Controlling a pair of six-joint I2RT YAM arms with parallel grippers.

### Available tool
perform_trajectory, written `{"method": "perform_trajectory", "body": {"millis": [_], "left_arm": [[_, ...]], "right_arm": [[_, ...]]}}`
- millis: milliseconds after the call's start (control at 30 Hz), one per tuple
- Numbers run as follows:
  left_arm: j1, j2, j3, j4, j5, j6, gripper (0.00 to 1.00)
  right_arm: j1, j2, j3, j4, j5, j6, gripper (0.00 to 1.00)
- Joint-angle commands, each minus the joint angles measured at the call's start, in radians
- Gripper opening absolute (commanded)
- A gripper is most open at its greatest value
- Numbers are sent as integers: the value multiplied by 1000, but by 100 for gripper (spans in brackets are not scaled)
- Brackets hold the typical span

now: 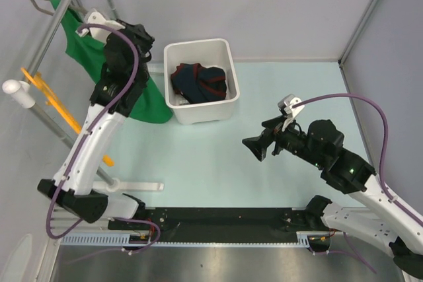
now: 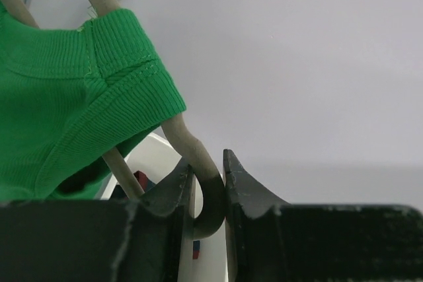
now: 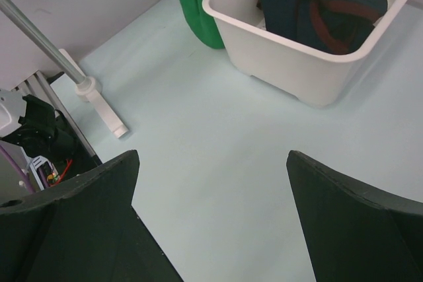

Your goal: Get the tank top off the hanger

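Note:
The bright green tank top (image 1: 84, 49) hangs on the grey-beige hanger (image 1: 38, 2) on the rack at the far left, its hem draped down to the table. In the left wrist view a ribbed shoulder strap (image 2: 86, 97) sits over the hanger's arm (image 2: 184, 135). My left gripper (image 2: 208, 163) is shut on the hanger's curved end, just below the strap. In the top view that gripper (image 1: 134, 33) is raised at the garment. My right gripper (image 1: 254, 148) is open and empty, hovering over the table's middle (image 3: 211, 156). The tank top's lower part shows in the right wrist view (image 3: 195, 4).
A white bin (image 1: 228, 107) holding a dark navy garment with red stripes (image 1: 200, 80) stands right of the tank top. A bright orange hanger (image 1: 49, 100) hangs lower on the metal rack rail (image 1: 66, 4). The rack's white foot (image 1: 139, 186) lies on the table.

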Motion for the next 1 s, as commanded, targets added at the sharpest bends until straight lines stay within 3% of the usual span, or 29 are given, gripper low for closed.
{"method": "perform_trajectory", "body": {"millis": [0,167,400,533,833,967], "left_arm": [[-9,-156,-114,79,112,17,0],[-9,-250,-232,41,164,3,0],[-7,-290,-271,-16,222,-22,0],[-7,-302,-279,-70,339,-58,0],[-7,-498,-414,-137,587,-40,0],[-7,-566,-389,-251,809,3,0]], "right_arm": [[-5,9,28,29,-12,10,100],[-3,37,37,41,-25,21,100],[-3,81,53,69,-55,44,100],[-5,99,73,68,-65,61,100],[-5,171,129,45,-80,65,100],[-5,221,178,74,-103,58,99]]}}
